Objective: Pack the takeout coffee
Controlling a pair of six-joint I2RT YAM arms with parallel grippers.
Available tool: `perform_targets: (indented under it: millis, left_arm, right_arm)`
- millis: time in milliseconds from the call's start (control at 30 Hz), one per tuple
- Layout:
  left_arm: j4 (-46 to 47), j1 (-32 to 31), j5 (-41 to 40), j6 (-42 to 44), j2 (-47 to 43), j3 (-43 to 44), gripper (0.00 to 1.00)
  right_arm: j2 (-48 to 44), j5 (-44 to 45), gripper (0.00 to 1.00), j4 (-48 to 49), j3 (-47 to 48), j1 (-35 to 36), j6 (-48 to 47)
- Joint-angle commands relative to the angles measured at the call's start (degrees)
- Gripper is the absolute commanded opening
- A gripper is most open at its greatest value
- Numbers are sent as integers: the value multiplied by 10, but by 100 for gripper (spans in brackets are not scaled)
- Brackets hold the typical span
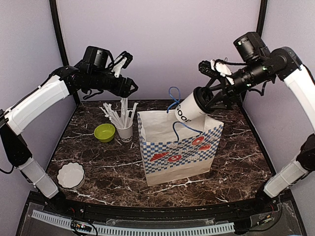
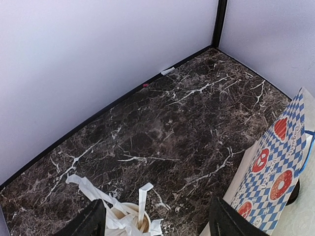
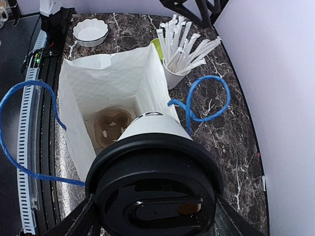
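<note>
One coffee cup [image 1: 189,110], lid end clamped in right tool [image 1: 205,98], slanted base-first into open paper bag [image 1: 179,147]; pulp carrier [image 3: 112,127] lies beneath. Left tool [image 1: 130,88] spread, empty.

Top camera: fixed, high behind the arm bases, facing down and forward. It takes in the whole counter [image 1: 98,162] out to the far wall.
Left wrist camera: up at far left, facing right along the far wall, middling distance.
Right wrist camera: far right, facing down and left, pressed close on a lidded cup [image 3: 155,196].
All three share the checked bag [image 1: 179,147] and the straw cup [image 1: 124,132].
</note>
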Motion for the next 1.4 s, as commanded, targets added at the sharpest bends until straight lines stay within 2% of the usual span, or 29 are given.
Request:
perform_targets:
  millis: [0, 167, 433, 600, 900, 1200, 1367]
  left_arm:
    - [32, 14, -27, 3, -46, -30, 74]
    - [82, 29, -35, 7, -69, -87, 74]
    - [144, 30, -49, 35, -89, -140, 74]
    - [161, 30, -44, 42, -99, -166, 74]
    - [184, 31, -50, 49, -121, -200, 74]
    - [197, 41, -43, 41, -122, -215, 74]
    - [203, 43, -40, 38, -126, -222, 74]
  right_arm:
    - [31, 69, 59, -3, 35, 58, -9]
    - [91, 137, 58, -3, 62, 108, 6]
    - [197, 177, 57, -27, 150, 151, 22]
    - [230, 214, 55, -35, 159, 180, 20]
    - [217, 260, 55, -47, 118, 246, 27]
    - [153, 294, 54, -36, 21, 327, 63]
    - [107, 328, 51, -26, -72, 383, 64]
